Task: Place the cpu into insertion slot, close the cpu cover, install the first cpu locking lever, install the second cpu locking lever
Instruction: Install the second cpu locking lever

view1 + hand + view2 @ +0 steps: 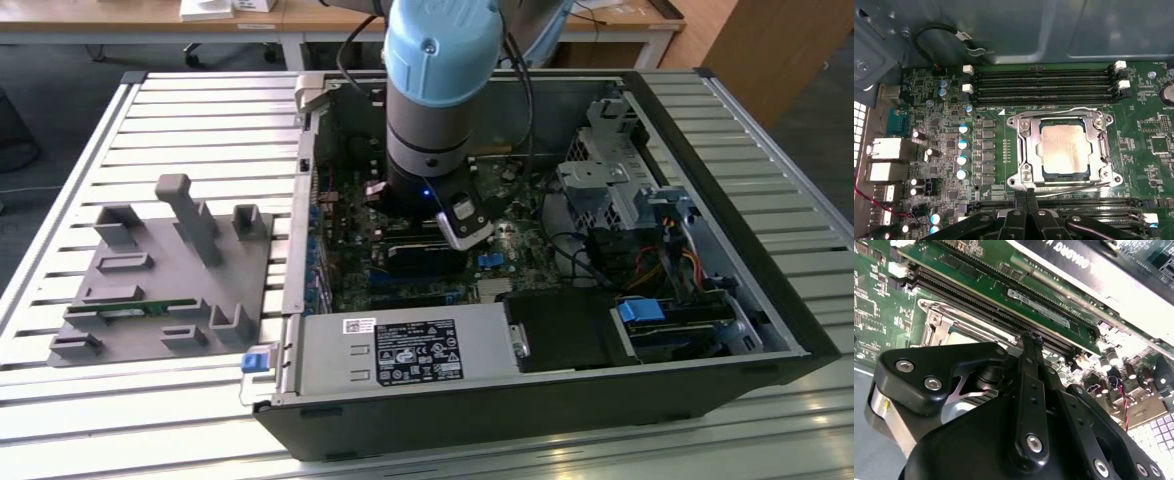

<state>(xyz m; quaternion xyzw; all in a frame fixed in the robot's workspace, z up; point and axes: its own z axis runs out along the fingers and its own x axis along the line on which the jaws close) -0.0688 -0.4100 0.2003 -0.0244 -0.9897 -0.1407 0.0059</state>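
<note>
The cpu (1064, 150) lies flat in the insertion slot (1102, 150) on the green motherboard, its dull silvery face showing through the cut-out of the cpu cover (1028, 145), which lies down over it. A thin wire lever (1054, 110) runs along one side of the cover and another wire lever (1074, 185) along the opposite side. My gripper (1028, 194) is shut, its black fingertips (1031, 340) pressed together right at that second wire lever, with nothing between them. In the exterior view the gripper (458, 228) reaches down inside the open computer case (747, 300).
Long black memory slots (1044, 82) run beside the socket, with a black card (1094, 270) next to them. Capacitors (962, 145) and rear ports (889, 150) stand to one side. A drive cage (607, 180) and power supply (400, 350) crowd the case. A grey fixture (160, 270) sits at the exterior view's left.
</note>
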